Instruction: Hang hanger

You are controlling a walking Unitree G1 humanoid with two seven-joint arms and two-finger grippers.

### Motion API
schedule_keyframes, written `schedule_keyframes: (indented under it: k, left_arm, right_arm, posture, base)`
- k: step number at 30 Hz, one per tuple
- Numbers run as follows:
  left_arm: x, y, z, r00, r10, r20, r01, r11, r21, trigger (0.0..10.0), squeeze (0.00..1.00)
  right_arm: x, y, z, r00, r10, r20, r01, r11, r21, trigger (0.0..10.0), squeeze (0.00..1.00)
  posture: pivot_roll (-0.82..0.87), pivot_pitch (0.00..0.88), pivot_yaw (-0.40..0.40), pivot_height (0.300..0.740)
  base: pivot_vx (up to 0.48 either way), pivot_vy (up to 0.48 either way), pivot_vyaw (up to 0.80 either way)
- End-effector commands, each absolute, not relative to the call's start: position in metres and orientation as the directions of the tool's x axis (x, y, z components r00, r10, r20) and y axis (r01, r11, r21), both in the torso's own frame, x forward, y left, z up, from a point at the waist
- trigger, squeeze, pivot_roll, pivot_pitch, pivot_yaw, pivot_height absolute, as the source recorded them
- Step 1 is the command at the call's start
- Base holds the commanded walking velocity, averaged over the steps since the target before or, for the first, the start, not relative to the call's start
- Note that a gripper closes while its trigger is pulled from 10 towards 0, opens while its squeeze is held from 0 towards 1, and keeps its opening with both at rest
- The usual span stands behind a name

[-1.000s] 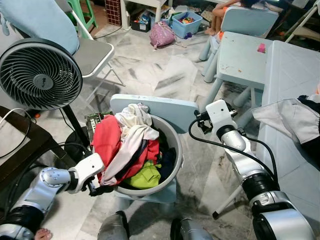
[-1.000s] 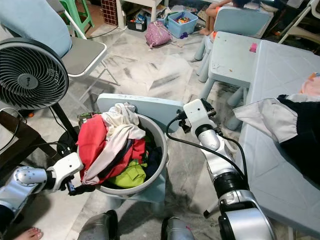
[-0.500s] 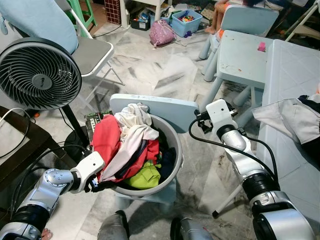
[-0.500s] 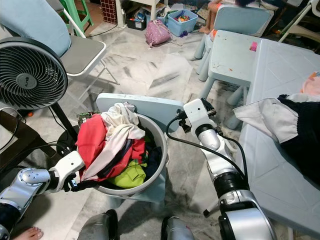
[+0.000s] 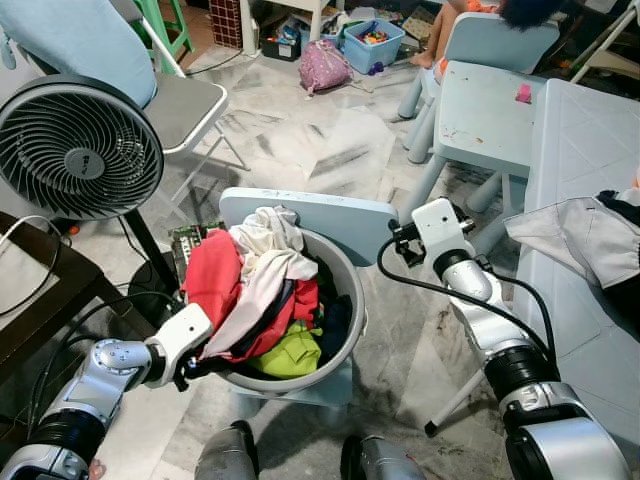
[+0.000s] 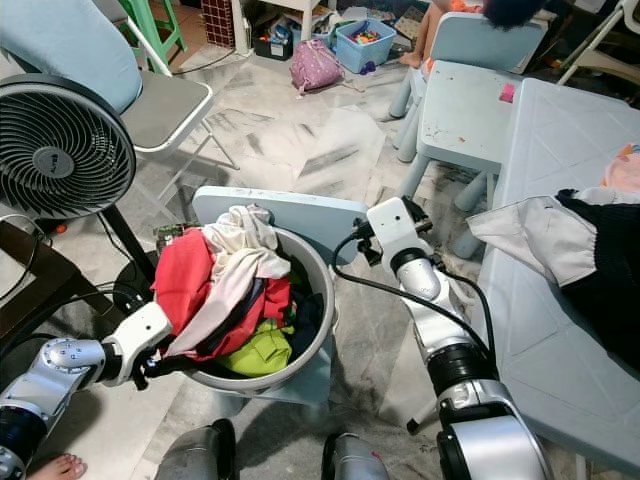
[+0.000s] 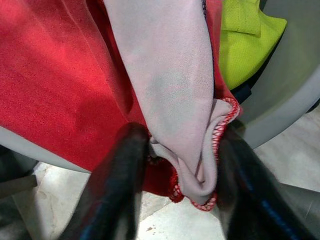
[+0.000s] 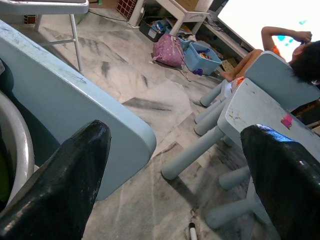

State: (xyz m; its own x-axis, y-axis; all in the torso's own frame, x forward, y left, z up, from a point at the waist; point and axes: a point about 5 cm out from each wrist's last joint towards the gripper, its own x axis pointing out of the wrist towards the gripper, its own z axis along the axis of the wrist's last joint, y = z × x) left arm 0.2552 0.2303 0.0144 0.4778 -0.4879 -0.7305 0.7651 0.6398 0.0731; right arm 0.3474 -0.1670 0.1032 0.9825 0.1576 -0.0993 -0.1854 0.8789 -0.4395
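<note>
Left wrist view: no hanger can be made out; what sits between the left gripper's black fingers is a fold of pale cloth with a red-stitched hem, lying over red cloth. Fingers are closed on that fold. If a hanger is in the basin, it is buried under the pile, so its long axis cannot be told. From the head views, left gripper is at the basin's near-left rim, touching the laundry; pile lies just right and far of it. Right gripper hovers at the basin's far-right side, beside the blue board, fingers spread wide, holding nothing. Left arm is the nearer to the clothes. Judgement: any hanger must be reached from the left side. Fan stands far-left; table with a garment right.
</note>
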Motion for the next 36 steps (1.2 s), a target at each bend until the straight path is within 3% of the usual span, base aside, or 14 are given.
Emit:
schedule_keyframes:
  k: [1,21,22,24,36]
  left_arm:
    - [0.256,0.232,0.014,0.480,-0.479,-0.735,0.756,0.650,0.070,0.0,0.00]
    - [0.256,0.232,0.014,0.482,-0.480,-0.733,0.754,0.653,0.068,0.0,0.00]
    - [0.267,0.234,0.019,0.581,-0.441,-0.685,0.677,0.728,0.106,0.0,0.00]
    - [0.279,0.237,0.026,0.690,-0.374,-0.619,0.563,0.816,0.134,0.0,0.00]
    - [0.293,0.238,0.034,0.786,-0.309,-0.536,0.418,0.904,0.092,0.0,0.00]
  right_arm:
    - [0.348,-0.167,0.106,0.983,0.156,-0.095,-0.182,0.877,-0.445,10.0,0.00]
    - [0.348,-0.167,0.105,0.981,0.166,-0.101,-0.194,0.876,-0.441,10.0,0.00]
    - [0.341,-0.155,0.098,0.938,0.306,-0.163,-0.346,0.842,-0.414,10.0,0.00]
    - [0.330,-0.141,0.089,0.851,0.472,-0.232,-0.526,0.768,-0.366,10.0,0.00]
    - [0.311,-0.139,0.086,0.683,0.663,-0.308,-0.731,0.625,-0.276,10.0,0.00]
  posture:
    - [0.05,0.139,-0.059,0.740]
    - [0.05,0.139,-0.059,0.740]
    - [0.05,0.121,-0.066,0.740]
    - [0.04,0.123,-0.064,0.740]
    - [0.04,0.125,-0.061,0.740]
  base:
    - [0.000,0.000,0.00]
    - [0.000,0.000,0.00]
    - [0.000,0.000,0.00]
    - [0.000,0.000,0.00]
    - [0.000,0.000,0.00]
